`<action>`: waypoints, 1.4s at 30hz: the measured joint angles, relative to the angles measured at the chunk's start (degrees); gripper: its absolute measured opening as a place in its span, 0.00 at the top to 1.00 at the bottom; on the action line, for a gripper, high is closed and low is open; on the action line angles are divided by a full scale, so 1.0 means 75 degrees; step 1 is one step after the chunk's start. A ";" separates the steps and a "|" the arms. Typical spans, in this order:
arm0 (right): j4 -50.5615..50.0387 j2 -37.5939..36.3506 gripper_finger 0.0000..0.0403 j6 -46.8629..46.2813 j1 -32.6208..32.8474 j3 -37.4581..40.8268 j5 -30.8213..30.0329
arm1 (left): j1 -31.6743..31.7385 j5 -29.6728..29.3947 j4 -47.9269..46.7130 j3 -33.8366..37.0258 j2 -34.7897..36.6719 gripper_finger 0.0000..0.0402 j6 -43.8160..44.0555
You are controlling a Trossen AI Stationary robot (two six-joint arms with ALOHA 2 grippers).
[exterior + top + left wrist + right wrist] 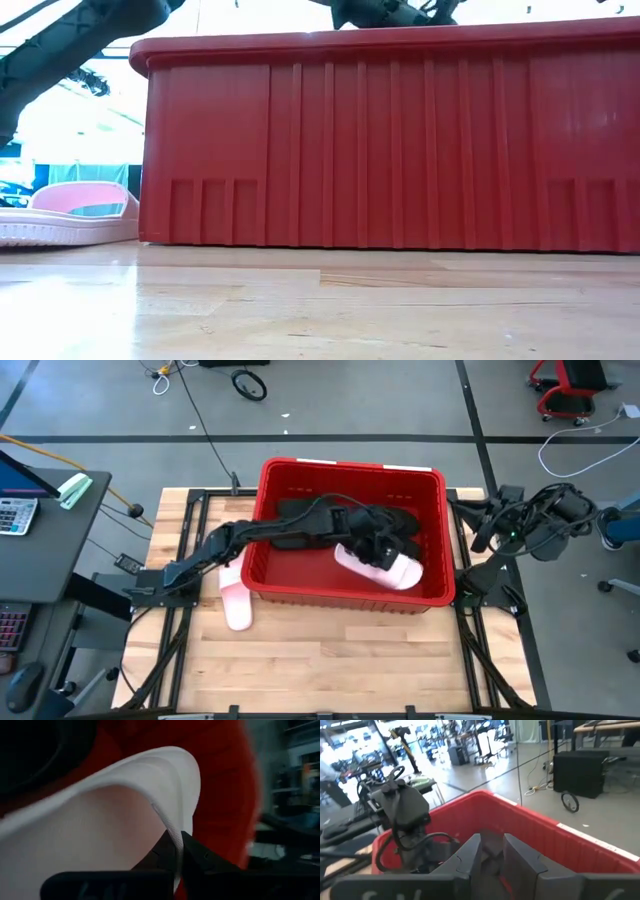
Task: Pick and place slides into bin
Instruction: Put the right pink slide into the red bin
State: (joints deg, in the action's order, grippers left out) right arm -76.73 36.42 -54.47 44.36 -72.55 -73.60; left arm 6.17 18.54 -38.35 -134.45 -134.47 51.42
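The red bin (pixel 350 598) stands mid-table and fills the low view (pixel 400 150). My left gripper (pixel 372 550) reaches into it from the left and is shut on a pale pink slide (pixel 385 570). Black slides (pixel 300 512) lie on the bin's floor. A second pale pink slide (pixel 236 603) lies sole-down on the table, left of the bin, and also shows in the low view (pixel 70 215). My right gripper (pixel 491 857) waits at the table's right edge, beside the bin's right wall, its fingers a little apart and empty. My left gripper pinches a thin pale edge of the pink slide (pixel 175 845) between its two fingers (pixel 200 855). Whether that edge is the band or the sole, I cannot tell. The gripper comes from above, inside the bin. The slide sits in the bin's near right part, above the black slides.
The bin's thick rim (pixel 400 40) stands high over the table. The wooden table top (pixel 330 660) is bare in front of the bin. A desk with a calculator (pixel 15 515) stands off the table's left. Cables and the right arm's base (pixel 520 525) crowd the right edge.
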 joint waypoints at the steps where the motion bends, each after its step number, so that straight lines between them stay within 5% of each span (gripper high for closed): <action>1: 0.0002 0.0033 0.78 0.0000 0.0000 -0.0001 0.0095 | -0.0068 -0.0068 -0.0034 0.0000 -0.0106 0.96 0.0049; 21: 0.0085 0.1568 0.78 -0.1365 0.0006 0.0000 0.1535 | -0.0639 -0.0494 0.0789 -0.0015 -0.1766 0.94 0.2259; 34: 0.0646 0.2163 0.78 -0.1400 0.0008 0.0000 0.1893 | -0.0466 0.0148 0.1005 -0.0055 -0.1799 0.58 0.1928; 42: 0.0848 0.2230 0.78 -0.1389 0.0009 0.0000 0.2016 | -0.0065 0.1518 0.1852 -0.0061 -0.1779 0.50 0.2061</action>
State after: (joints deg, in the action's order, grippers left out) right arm -70.37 53.15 -64.89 44.42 -72.55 -58.48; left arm 5.68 29.92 -24.46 -134.91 -147.81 66.88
